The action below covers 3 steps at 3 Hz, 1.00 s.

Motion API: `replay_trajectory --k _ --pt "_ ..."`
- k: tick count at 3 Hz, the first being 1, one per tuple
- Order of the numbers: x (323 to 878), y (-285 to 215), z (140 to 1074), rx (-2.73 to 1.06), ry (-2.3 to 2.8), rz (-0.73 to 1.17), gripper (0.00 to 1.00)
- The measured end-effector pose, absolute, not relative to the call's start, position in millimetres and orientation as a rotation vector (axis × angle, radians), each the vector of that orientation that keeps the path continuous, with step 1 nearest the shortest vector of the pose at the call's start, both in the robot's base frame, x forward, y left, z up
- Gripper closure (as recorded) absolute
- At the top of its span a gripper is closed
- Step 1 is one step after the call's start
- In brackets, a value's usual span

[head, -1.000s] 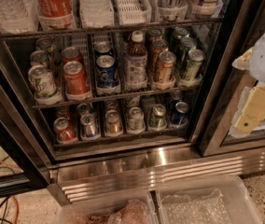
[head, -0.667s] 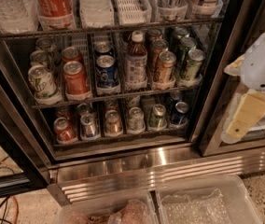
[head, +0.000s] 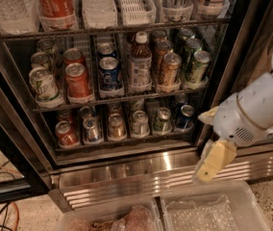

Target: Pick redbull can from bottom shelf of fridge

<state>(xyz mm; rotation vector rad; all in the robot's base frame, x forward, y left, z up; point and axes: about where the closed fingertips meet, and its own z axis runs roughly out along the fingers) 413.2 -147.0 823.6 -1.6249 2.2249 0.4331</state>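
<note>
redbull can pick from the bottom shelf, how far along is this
Done: the fridge stands open. In hand: the claw hangs before the steel base, low and right of the bottom shelf, carrying nothing. Left: reach the redbull can, second from left in its row, grip it and lift it out.

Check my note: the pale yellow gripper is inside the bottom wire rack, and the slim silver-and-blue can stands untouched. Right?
Not inside: the camera view shows the pale yellow gripper outside the bottom wire rack, low right, before the ribbed steel base. The slim silver-and-blue can stands untouched.
</note>
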Motion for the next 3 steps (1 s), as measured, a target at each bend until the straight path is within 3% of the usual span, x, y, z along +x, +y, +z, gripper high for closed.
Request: replay_trajectory --k 1,3 --pt "389.3 -100.8 778.0 -1.6 2.208 0.637 0.0" --pt "390.4 -88.1 765.8 -1.542 2.184 0.684 0.0"
